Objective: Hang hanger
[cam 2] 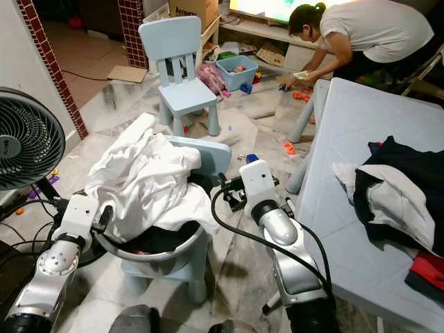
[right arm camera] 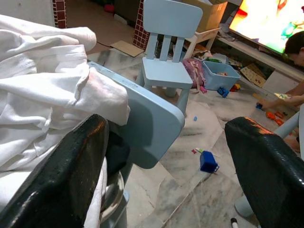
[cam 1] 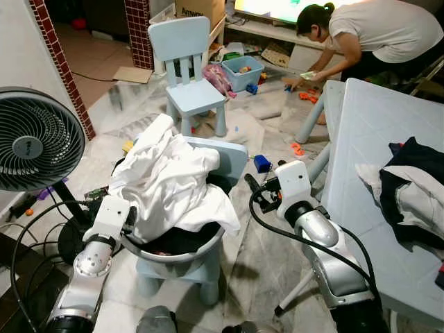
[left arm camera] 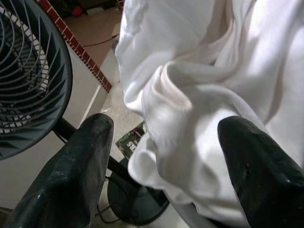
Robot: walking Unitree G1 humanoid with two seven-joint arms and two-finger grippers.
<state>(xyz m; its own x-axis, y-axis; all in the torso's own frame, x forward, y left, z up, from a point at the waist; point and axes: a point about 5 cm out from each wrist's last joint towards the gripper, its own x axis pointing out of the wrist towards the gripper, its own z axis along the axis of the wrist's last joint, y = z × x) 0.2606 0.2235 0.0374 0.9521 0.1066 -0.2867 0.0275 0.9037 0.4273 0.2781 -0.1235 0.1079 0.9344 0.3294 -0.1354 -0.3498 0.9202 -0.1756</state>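
A heap of white cloth (cam 1: 170, 177) lies over dark clothes in a grey basin (cam 1: 201, 251). The basin rests on a small light blue chair (cam 1: 232, 156). My left gripper (cam 1: 132, 225) is at the basin's left rim, open. In the left wrist view its fingers (left arm camera: 71, 171) stand wide apart, with a fold of the white cloth (left arm camera: 190, 109) just beyond them. My right gripper (cam 1: 255, 191) hovers to the right of the chair's back, open. In the right wrist view the chair's back (right arm camera: 147, 118) lies ahead between its fingers (right arm camera: 266, 166).
A standing fan (cam 1: 35, 139) is close on my left. A pale table (cam 1: 374, 139) on the right carries dark and white clothes (cam 1: 409, 187). Beyond are a second blue chair (cam 1: 187, 62), a toy bin (cam 1: 241, 71), a blue block (cam 1: 261, 163) and a person (cam 1: 368, 35) bending over toys.
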